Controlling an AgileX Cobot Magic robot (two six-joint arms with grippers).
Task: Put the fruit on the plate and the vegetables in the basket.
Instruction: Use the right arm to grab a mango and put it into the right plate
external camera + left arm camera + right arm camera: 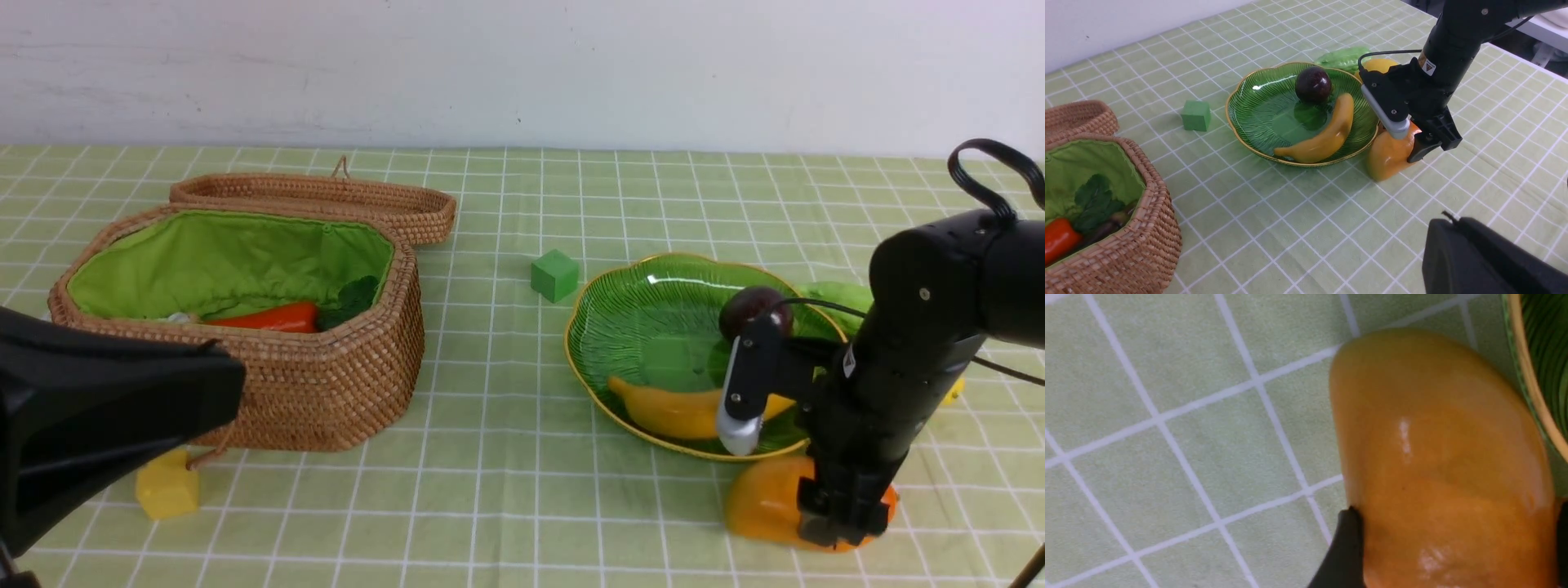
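Note:
The orange mango (759, 502) lies on the cloth against the near rim of the green plate (571, 347). My right gripper (841, 527) is open around the mango (1437, 457), one finger on each side. The banana (669, 408) and the purple ball (747, 306) are on the plate. The lemon (1378, 64) and the green gourd (1341, 57) lie on the cloth behind the plate. The carrot (269, 317) lies in the basket (326, 384), with a dark piece (1106, 230) beside it. My left gripper (1447, 220) is shut and empty, in front of the basket.
A green cube (555, 274) stands between the basket and the plate. The yellow block (167, 487) on its cord lies at the basket's near left corner. The basket lid (326, 200) lies open behind it.

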